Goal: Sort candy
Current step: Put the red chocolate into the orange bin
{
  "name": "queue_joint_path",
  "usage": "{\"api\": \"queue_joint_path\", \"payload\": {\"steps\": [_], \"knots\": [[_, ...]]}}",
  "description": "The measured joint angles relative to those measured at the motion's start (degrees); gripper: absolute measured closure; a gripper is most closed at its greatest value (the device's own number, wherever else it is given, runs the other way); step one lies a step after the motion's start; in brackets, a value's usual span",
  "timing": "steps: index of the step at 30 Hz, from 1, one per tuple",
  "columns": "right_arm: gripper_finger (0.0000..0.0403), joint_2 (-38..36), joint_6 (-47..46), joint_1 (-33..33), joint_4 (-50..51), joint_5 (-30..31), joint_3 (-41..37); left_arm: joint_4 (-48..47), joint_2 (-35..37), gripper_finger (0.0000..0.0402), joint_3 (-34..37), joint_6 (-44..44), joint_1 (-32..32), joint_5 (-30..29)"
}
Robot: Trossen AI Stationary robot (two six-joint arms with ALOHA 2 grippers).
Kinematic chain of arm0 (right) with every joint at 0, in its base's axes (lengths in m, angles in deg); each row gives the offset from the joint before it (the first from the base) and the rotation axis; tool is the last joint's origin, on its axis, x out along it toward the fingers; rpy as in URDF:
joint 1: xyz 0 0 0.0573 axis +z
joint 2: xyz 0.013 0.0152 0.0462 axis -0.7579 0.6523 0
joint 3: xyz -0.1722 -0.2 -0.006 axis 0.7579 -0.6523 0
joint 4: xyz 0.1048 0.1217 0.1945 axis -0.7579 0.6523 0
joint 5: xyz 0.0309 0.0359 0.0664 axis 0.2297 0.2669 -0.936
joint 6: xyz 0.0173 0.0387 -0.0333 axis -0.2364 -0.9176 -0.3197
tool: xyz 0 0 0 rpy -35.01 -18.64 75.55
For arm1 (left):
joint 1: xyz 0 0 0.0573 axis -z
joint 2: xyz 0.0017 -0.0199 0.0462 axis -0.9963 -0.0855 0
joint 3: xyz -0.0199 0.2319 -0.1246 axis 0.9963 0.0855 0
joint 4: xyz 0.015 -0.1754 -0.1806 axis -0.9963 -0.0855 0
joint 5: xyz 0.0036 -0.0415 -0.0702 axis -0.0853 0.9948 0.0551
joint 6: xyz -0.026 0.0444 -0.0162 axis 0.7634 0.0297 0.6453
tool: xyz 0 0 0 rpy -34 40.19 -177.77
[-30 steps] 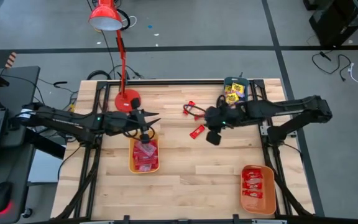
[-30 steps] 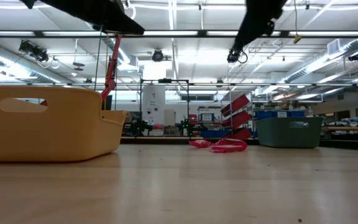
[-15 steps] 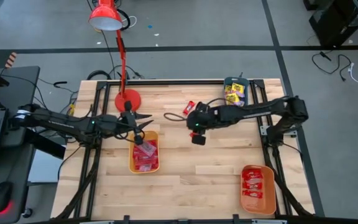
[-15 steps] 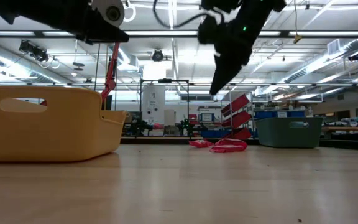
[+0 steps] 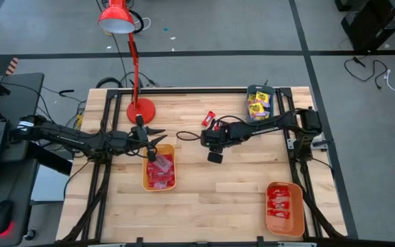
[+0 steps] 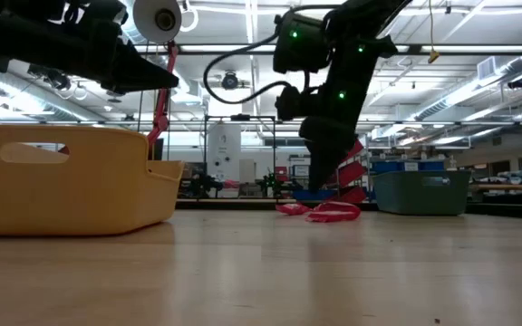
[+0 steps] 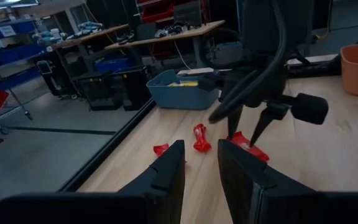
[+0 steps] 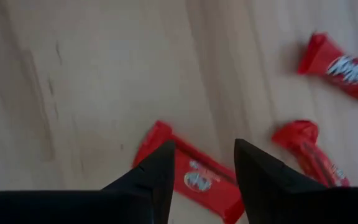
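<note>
Three red wrapped candies lie flat on the table's far middle. My right gripper is open and points down over one of them, a finger on either side, apart from it; the left wrist view shows it just above that candy. The two others lie beside it. My left gripper is open and hovers at the far end of the yellow-orange tray, which holds red candies.
A teal tray with yellow packets stands at the far right edge. An orange tray with red candies sits at the near right corner. A red desk lamp's base stands far left. Bare wood lies between the trays.
My right gripper has swung toward the table's left and come down over the red candy, tipping to point downward. My left gripper has drawn back a little toward the left. The candies and trays have stayed in place.
</note>
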Motion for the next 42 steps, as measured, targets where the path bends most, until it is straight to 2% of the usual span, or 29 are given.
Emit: {"api": "queue_joint_path", "payload": {"steps": [3, 13, 18, 30, 34, 42], "knots": [[0.0241, 0.01, 3.28, -0.19, 1.35, -2.15, 0.00, -0.28, 0.00, 0.0302, -0.01, 0.00, -0.02, -0.19], [0.0161, 0.01, 27.59, -0.59, 2.95, -2.49, 0.00, -0.33, 0.00, 0.0302, -0.01, 0.05, -0.02, -0.17], [0.0135, 0.01, 31.61, -1.66, 2.77, -5.34, -0.91, -0.47, 0.00, 0.0302, -0.01, 0.17, -0.02, -0.15], [0.0140, 0.01, 31.59, -3.08, -3.39, -5.68, -6.06, -0.89, -0.05, 0.0302, -0.01, 0.13, -0.02, -0.10], [0.0144, -0.23, 31.24, -4.12, -6.03, -9.12, -8.08, -0.89, -0.04, 0.0302, -0.04, 0.11, -0.02, -0.08], [0.0183, -0.23, 29.53, -4.41, -5.81, -11.40, -8.28, -0.86, -0.06, 0.0302, -0.06, 0.17, -0.02, 0.20]]}}
